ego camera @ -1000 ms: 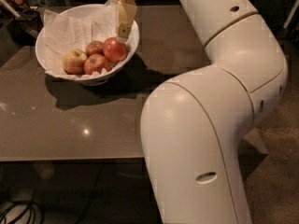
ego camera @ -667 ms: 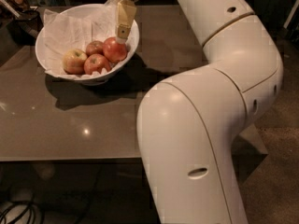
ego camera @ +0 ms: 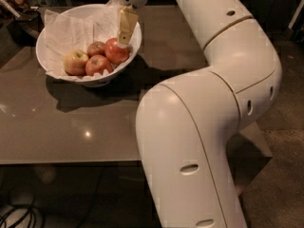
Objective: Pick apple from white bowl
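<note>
White bowl [ego camera: 88, 79] on table [ego camera: 71, 127], beneath jaws

Gripper [ego camera: 124, 36]: over the right side of the bowl [ego camera: 50, 68], upper part cut off by the top edge.
Apple [ego camera: 115, 52]: top hidden behind the gripper.
Arm [ego camera: 204, 127]: base cut off by the bottom edge.

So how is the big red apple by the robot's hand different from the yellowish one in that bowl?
The apple is bright glossy red; the yellow-green apple is pale with a blush. The apple sits at the right of the white bowl, just beneath the gripper; the yellow-green apple sits at the left, clear of it. Both rest on the bowl's paper lining.
</note>
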Robot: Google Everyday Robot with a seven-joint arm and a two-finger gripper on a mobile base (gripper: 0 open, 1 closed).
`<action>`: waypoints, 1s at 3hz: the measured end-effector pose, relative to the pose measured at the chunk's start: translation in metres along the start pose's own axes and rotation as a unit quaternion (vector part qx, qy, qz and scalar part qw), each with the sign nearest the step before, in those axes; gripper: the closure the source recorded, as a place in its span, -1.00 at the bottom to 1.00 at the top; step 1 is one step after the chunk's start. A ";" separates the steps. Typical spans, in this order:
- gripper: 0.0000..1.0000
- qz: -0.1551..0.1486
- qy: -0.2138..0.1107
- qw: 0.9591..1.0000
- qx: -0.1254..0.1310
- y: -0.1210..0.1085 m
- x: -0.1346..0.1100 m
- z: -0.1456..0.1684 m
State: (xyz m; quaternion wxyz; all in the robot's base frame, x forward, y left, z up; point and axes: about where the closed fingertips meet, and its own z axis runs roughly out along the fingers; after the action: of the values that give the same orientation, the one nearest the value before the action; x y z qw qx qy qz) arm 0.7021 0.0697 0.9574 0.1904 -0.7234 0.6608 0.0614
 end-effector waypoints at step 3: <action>-0.42 0.006 0.001 0.999 -0.034 0.005 0.004 0.026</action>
State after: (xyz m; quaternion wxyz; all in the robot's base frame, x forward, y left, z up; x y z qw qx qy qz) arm 0.7016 0.0747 0.9307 0.1645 -0.7259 0.6625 0.0843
